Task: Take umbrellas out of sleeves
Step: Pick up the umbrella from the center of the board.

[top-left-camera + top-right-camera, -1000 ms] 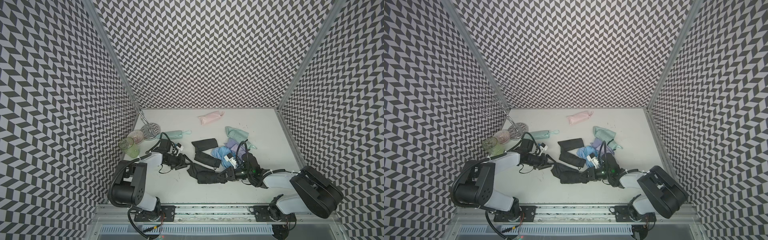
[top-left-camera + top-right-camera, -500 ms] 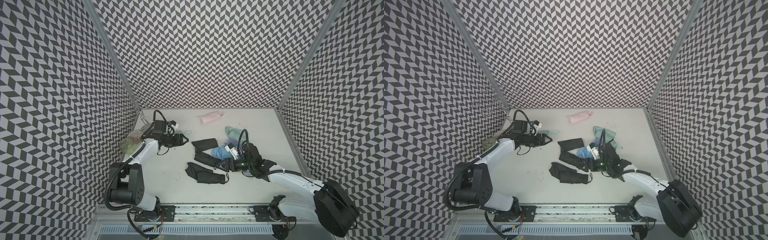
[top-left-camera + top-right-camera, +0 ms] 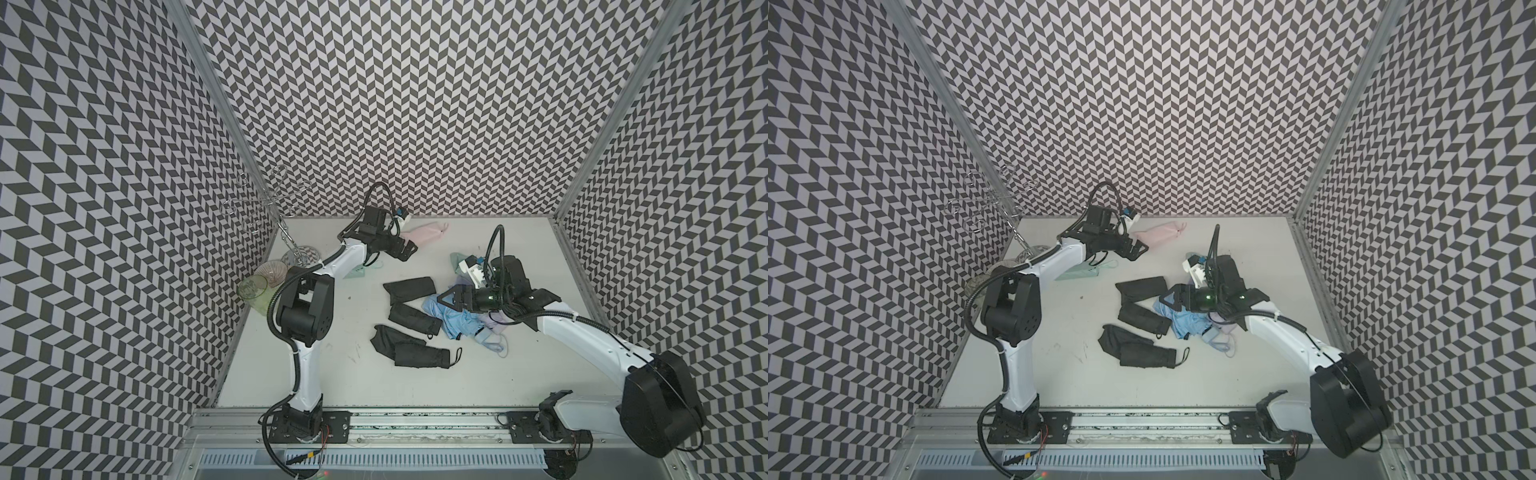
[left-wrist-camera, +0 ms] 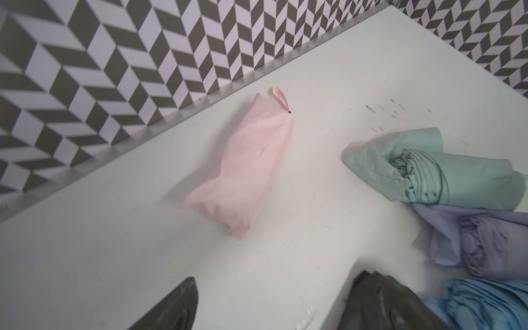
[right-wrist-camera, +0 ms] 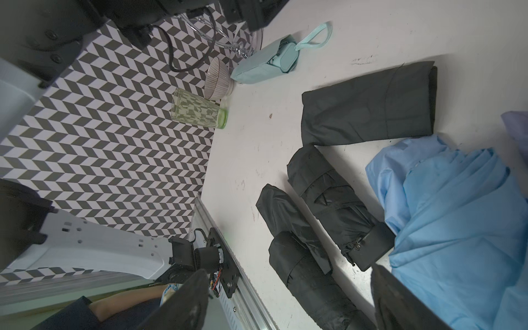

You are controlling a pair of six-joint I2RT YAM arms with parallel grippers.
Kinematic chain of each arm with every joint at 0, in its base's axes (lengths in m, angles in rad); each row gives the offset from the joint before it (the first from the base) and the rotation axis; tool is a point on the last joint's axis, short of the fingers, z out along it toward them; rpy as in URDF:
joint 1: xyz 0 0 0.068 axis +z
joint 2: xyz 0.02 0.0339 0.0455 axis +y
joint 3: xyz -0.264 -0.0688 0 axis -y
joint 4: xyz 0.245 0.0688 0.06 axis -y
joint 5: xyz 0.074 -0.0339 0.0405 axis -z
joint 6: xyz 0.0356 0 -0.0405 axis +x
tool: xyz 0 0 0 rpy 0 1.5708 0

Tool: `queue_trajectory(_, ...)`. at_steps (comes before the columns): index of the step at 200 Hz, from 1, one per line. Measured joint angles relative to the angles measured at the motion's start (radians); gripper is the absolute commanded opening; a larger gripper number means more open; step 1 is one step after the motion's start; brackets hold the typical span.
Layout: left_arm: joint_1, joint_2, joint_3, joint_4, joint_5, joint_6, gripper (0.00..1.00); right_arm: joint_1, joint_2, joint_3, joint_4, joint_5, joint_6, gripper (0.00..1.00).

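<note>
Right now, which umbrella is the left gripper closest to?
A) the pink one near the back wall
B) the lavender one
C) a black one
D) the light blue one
A: the left gripper, open and empty, sits right beside the pink umbrella in a top view, and its wrist view faces that umbrella.

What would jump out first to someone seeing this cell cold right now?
The black-and-white chevron walls grab the eye first. In the middle, two black umbrellas lie beside a rumpled light blue umbrella, the right end effector open by it. Far back lies a lone pink umbrella, the left end effector open beside it.
</note>
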Motion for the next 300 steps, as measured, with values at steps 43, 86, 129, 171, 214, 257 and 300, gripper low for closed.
queue_trajectory(43,-0.05,0.23,0.244,0.008,-0.126,0.14,0.99,-0.004,0.01,0.063,-0.008,-0.064,-0.013,0.87)
queue_trajectory(86,-0.056,0.401,0.412,-0.008,-0.191,0.201,0.99,-0.013,0.01,0.076,-0.039,-0.109,-0.027,0.87)
queue_trajectory(129,-0.05,0.473,0.478,-0.014,-0.198,0.235,0.99,-0.026,0.005,0.053,-0.058,-0.131,-0.035,0.86)
queue_trajectory(171,-0.047,0.51,0.529,-0.019,-0.192,0.24,0.84,-0.041,-0.016,0.031,-0.054,-0.134,-0.036,0.86)
queue_trajectory(214,-0.046,0.514,0.535,-0.035,-0.176,0.265,0.37,-0.063,-0.016,0.026,-0.046,-0.144,-0.04,0.86)
queue_trajectory(257,-0.048,0.505,0.546,-0.073,-0.159,0.313,0.2,-0.074,-0.016,0.026,-0.038,-0.146,-0.04,0.86)
queue_trajectory(300,-0.041,0.373,0.364,-0.16,-0.109,0.303,0.22,-0.074,-0.011,0.025,0.002,-0.148,-0.031,0.86)
